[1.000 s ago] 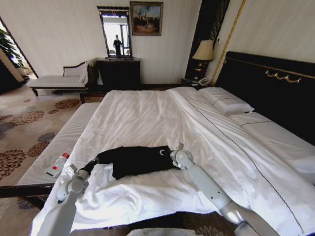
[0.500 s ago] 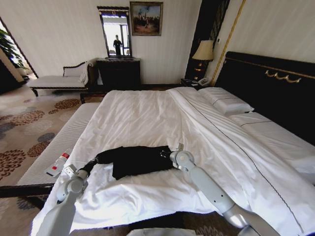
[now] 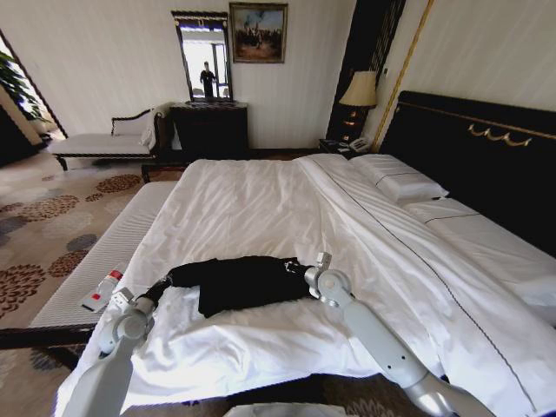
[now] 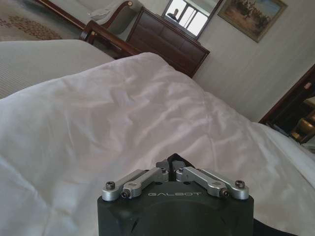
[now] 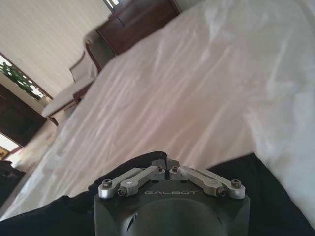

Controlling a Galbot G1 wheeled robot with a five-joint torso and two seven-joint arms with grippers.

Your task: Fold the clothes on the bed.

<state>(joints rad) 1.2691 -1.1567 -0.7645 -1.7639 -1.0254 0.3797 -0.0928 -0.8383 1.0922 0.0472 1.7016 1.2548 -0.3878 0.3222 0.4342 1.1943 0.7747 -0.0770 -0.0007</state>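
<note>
White bed (image 3: 261, 200), black T-shirt (image 3: 239, 282) pinched between left gripper (image 3: 163, 285) and right gripper (image 3: 300, 270)

Arms: pale grey-white tubular links, rounded joint housings.
Left gripper (image 4: 173, 173): black body, white "GALBOT" lettering, silver linkage bars with screw heads at 10 and 2 o'clock.
Right gripper (image 5: 166, 166): same black housing, silver linkages, matching lettering.

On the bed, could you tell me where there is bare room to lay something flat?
The bed is bare between the T-shirt and the pillows. The near edge is crowded: left gripper and right gripper pinch the shirt's ends.
</note>
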